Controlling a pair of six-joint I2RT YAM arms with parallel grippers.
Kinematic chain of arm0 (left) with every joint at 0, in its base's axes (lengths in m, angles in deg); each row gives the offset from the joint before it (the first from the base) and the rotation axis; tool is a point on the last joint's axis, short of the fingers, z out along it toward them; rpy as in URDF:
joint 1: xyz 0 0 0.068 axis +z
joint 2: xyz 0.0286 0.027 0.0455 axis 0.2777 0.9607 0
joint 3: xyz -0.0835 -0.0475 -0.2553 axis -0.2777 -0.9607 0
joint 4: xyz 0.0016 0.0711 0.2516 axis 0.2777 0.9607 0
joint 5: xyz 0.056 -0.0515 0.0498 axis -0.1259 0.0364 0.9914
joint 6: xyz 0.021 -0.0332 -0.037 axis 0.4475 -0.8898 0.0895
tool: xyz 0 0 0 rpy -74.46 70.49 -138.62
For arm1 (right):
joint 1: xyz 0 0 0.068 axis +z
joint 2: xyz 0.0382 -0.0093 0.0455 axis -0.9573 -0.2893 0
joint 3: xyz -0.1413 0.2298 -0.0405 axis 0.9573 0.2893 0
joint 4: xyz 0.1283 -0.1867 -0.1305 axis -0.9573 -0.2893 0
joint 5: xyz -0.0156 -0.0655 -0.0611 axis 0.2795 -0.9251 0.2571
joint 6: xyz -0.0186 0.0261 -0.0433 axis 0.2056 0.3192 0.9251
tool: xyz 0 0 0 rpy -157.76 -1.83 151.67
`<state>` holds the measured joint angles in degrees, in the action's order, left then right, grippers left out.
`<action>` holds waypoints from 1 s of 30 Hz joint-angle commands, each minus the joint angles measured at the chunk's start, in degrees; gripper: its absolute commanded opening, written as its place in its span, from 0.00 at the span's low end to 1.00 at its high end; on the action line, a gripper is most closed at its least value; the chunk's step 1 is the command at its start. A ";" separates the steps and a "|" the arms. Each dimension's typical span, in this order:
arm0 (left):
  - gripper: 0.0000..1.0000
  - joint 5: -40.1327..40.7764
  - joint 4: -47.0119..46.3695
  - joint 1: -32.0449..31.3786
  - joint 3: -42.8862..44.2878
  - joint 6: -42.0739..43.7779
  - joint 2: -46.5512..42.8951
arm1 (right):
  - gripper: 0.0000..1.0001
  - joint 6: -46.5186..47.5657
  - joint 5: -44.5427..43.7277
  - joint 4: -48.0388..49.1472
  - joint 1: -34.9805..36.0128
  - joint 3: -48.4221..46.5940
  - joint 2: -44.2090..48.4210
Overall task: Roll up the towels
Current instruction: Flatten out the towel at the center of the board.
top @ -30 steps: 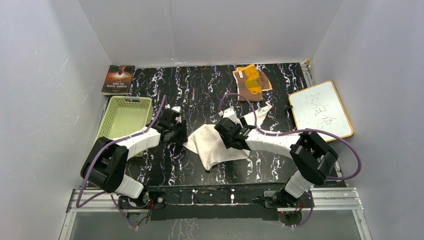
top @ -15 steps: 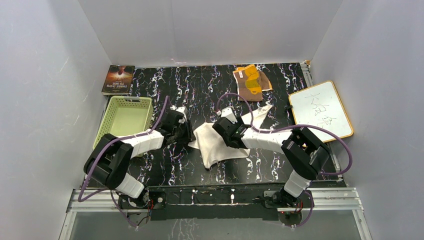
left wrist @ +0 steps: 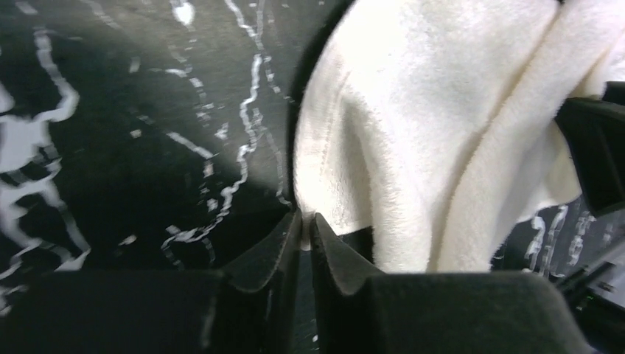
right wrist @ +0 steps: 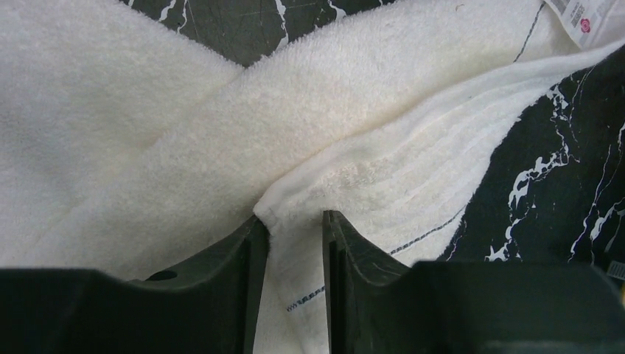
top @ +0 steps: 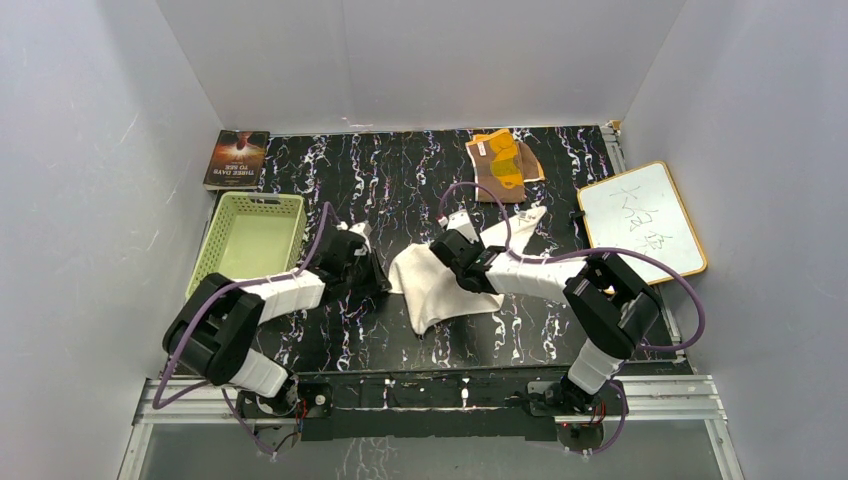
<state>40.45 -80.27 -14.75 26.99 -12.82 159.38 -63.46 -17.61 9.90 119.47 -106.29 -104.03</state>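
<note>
- The cream towel (top: 438,292) lies crumpled in the middle of the surface (top: 400,170). Its long axis slants from lower left to upper right in the top view, and a narrow tail of it reaches toward the upper right.
- The brown towel (top: 503,163) sits well apart near the top edge, and neither of my arms is on it.
- My left jaws are at the cream towel's left edge. In the left wrist view the cloth spreads up and to the right from my fingertips (left wrist: 289,234), and its hem comes down right to them.
- These jaws are almost pressed together. A sliver of white seems to sit in the slit, but I cannot tell whether the hem is truly caught.
- My right jaws are on top of the towel, toward its upper middle in the top view. They stand apart, straddling a raised fold of cloth (right wrist: 295,214) that runs up and right from the gap. That fold touches one finger and is not yet squeezed.
- My judgement: both arms flank the same towel along its long axis, left at the edge and right further in. So the coming move turns on both arms lifting the towel and stretching it out lengthwise.
</note>
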 commanded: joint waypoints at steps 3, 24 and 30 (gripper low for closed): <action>0.00 0.03 8.79 -1.40 -4.89 -0.08 9.58 | 0.17 0.34 0.94 2.79 -1.93 1.56 3.50; 0.00 5.60 40.05 29.82 37.62 14.88 -22.69 | 0.00 -0.22 10.06 1.65 -15.53 -10.75 35.86; 0.00 8.07 47.61 31.83 53.02 18.20 -24.45 | 0.00 0.41 11.73 0.30 -15.61 -14.85 43.84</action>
<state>47.64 -40.55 16.25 71.88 1.34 137.00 -63.83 -6.81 8.92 104.15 -115.89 -66.35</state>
